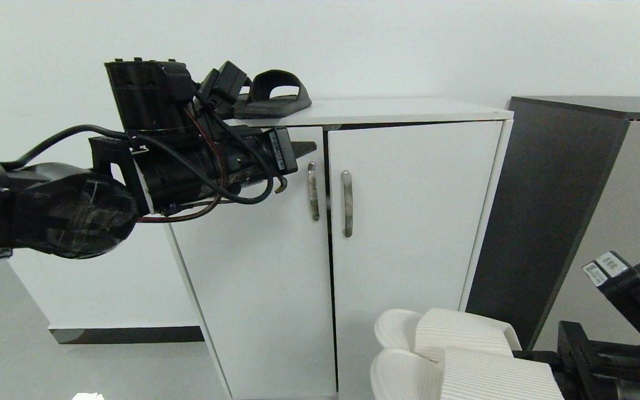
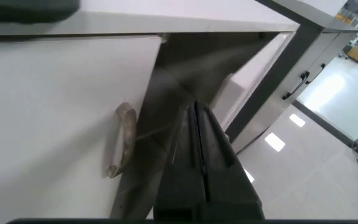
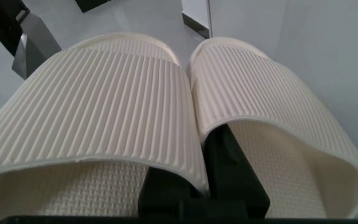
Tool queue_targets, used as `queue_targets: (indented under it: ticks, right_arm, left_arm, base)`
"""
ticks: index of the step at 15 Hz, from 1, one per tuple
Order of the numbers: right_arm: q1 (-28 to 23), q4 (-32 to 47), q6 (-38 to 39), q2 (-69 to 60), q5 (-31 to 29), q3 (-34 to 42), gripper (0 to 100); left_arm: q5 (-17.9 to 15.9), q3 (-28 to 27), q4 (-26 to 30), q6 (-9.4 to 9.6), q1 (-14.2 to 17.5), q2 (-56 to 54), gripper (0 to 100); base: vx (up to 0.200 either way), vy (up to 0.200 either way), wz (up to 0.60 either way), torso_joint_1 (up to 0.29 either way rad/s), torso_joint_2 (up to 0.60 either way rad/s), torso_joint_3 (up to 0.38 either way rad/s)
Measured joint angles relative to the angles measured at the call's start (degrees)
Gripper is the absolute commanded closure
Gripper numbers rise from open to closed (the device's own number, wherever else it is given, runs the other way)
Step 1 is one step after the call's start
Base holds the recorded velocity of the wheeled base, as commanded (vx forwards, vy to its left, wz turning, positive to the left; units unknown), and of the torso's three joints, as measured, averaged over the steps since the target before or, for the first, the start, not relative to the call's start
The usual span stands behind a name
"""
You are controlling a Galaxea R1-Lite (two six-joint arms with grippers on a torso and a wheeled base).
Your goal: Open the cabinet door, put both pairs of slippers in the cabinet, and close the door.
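Observation:
The white cabinet stands with the left door shut and the right door open, its two metal handles side by side at the centre seam. A pair of black slippers lies on its top at the left. My left gripper is shut and empty, its tip at the upper corner of the left door just above that door's handle. In the left wrist view the fingers press together and point toward the seam. Low at the right, my right gripper is shut on the pair of white ribbed slippers, held in front of the right door.
A dark grey cabinet stands directly right of the white one. Pale glossy floor lies open to the left of the cabinet, with a white wall behind.

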Motion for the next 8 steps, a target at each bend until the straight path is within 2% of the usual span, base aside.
queue_targets:
  ticks: [8]
  right_arm:
    - [0.17,0.11,0.0,-0.24,1.4,1.4,100]
  left_arm:
    - [0.02,-1.43,-0.07,0.24,0.24,1.85,100]
  base:
    - [0.0,0.0,0.0,0.0,0.0,0.0]
